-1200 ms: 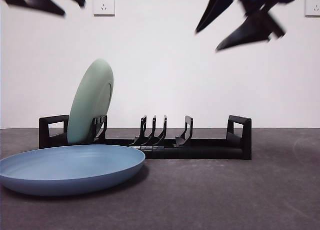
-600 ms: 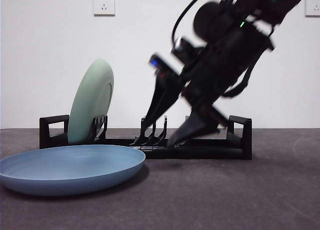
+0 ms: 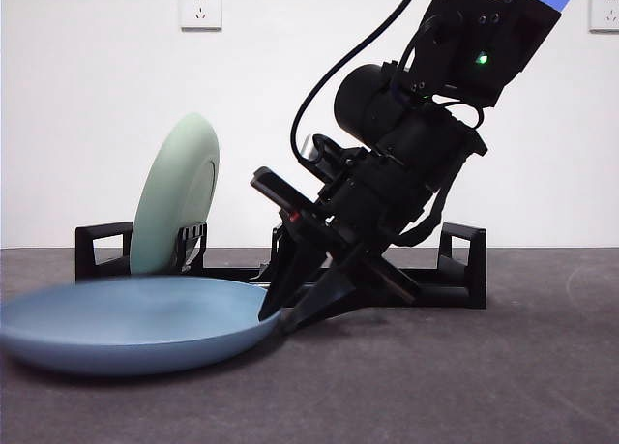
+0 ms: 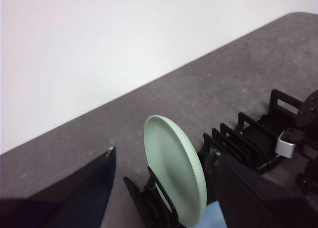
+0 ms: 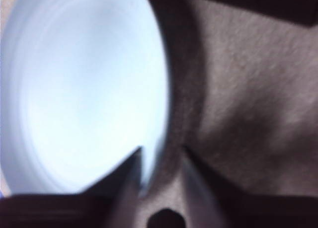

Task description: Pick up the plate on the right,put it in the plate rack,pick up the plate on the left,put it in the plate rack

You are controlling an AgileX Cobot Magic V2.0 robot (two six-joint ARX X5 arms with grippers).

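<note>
A blue plate [image 3: 135, 323] lies flat on the table at the front left. My right gripper [image 3: 280, 313] has come down at its right rim. In the right wrist view the gripper [image 5: 161, 158] is open, one jaw over the plate [image 5: 84, 89] and the other outside the rim. A pale green plate [image 3: 179, 192] stands on edge in the left end of the black plate rack [image 3: 455, 270]. My left gripper [image 4: 164, 198] hangs open high above the green plate [image 4: 176, 173] and the rack [image 4: 253, 138], holding nothing.
The right arm's dark body [image 3: 416, 163] covers the middle of the rack in the front view. Grey table [image 3: 464, 386] stretches to the right of the blue plate. A white wall with sockets [image 3: 200, 7] stands behind.
The right arm swung down from the top right to the blue plate's right rim. The blue plate now looks blurred. The left gripper's tips left the front view.
</note>
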